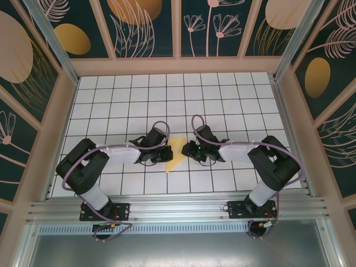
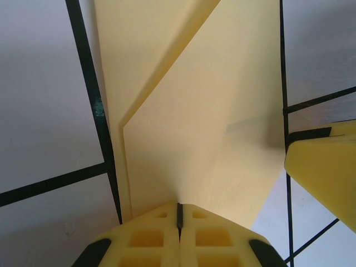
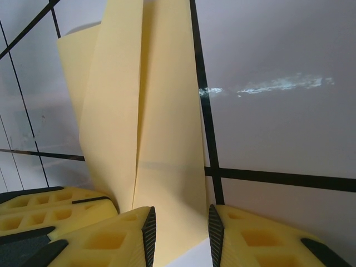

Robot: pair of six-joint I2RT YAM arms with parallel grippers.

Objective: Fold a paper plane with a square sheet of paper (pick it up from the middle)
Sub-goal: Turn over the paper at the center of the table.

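Observation:
The pale-yellow sheet of paper [image 1: 176, 151] lies on the grid tiles between both arms, folded into a narrow, pointed, plane-like shape with overlapping layers. My left gripper [image 1: 166, 148] is shut on its left edge; in the left wrist view the paper [image 2: 211, 111] rises in a ridge into the closed jaws of the left gripper [image 2: 179, 214]. My right gripper [image 1: 187, 150] stands open over the right side of the paper. In the right wrist view the right gripper [image 3: 182, 228] has a finger on either side of the lower layer at the paper's right edge, without pinching it.
The white grid table [image 1: 222, 100] stretches behind the arms, walled by wooden rails and patterned panels. The two grippers are almost touching: a right finger [image 2: 325, 172] shows in the left wrist view, and the left fingers [image 3: 50, 206] in the right wrist view.

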